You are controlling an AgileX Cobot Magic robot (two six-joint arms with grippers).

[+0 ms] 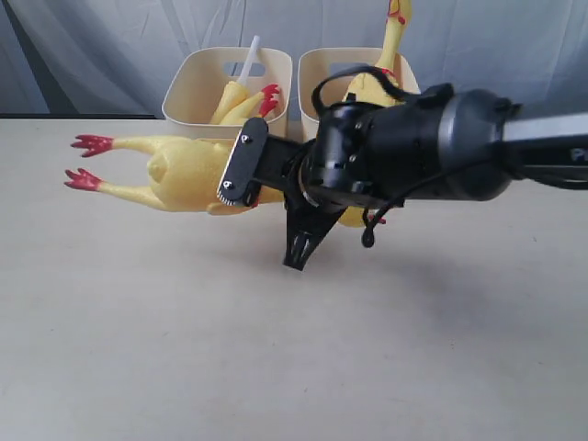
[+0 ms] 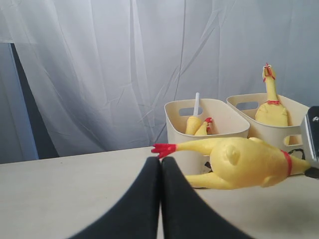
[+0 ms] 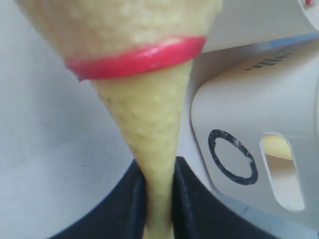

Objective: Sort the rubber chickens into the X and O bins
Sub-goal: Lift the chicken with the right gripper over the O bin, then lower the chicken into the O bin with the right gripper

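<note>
My right gripper (image 1: 266, 196) (image 3: 159, 174) reaches in from the right, shut on the thin neck of a yellow rubber chicken (image 1: 179, 170) (image 3: 149, 124). This chicken hangs level above the table, red feet pointing left. Behind it stand two cream bins. The left bin (image 1: 184, 87) holds a headless chicken body (image 1: 241, 103) and a white tube (image 1: 248, 57). The right bin (image 1: 317, 69), with the black O (image 3: 233, 157) on its wall, holds an upright chicken (image 1: 395, 28). My left gripper (image 2: 160, 160) is shut on nothing, high over the table.
A pale curtain (image 1: 514, 46) hangs close behind the bins. The cream tabletop (image 1: 276, 367) stretches wide in front of the held chicken. My right arm's bulky black wrist (image 1: 413, 147) covers part of the right bin's front.
</note>
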